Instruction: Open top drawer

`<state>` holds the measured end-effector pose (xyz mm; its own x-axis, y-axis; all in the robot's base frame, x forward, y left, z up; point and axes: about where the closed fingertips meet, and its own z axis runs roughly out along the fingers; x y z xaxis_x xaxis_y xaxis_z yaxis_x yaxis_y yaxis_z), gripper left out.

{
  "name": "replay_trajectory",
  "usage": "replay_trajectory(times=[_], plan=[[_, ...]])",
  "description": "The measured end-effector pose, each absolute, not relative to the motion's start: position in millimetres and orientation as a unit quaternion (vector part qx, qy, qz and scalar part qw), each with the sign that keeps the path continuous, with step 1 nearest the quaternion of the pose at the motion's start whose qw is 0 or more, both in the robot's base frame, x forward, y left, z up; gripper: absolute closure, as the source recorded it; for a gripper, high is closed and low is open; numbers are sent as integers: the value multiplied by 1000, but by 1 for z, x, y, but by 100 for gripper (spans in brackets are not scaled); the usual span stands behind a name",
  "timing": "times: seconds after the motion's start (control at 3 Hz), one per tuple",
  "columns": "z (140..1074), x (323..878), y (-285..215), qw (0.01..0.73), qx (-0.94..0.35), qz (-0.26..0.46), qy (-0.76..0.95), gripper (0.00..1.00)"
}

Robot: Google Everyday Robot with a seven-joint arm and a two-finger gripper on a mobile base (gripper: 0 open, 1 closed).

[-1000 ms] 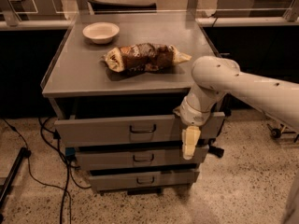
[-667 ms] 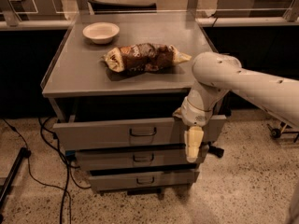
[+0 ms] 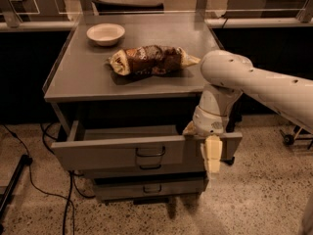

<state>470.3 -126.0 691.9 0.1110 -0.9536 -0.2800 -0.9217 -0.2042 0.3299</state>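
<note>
I see the top drawer [image 3: 122, 153] part-open at lower centre under the worktop [image 3: 83, 77], with the gripper [image 3: 204, 146] at its right end, jaws wide open at the front rim; I'd pull straight and level, since the off-centre position invites skew.

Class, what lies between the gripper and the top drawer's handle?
Camera view: only bare front panel of the top drawer; the gripper sits at its right end.

A: The arm [image 3: 254, 80]?
B: White, smooth, rounded shell, dotted with small dark holes.
A: And the gripper [image 3: 212, 158]?
B: Cream-yellow, brighter than the arm, at the right end of the drawer [image 3: 98, 153] front.
</note>
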Motion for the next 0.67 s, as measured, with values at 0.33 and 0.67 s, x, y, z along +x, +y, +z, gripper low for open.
replay_trajectory(times=[0.33,0.67], plan=[[699,452,-133,72,744,-238,-620,0],[699,452,-133,72,744,-238,-620,0]])
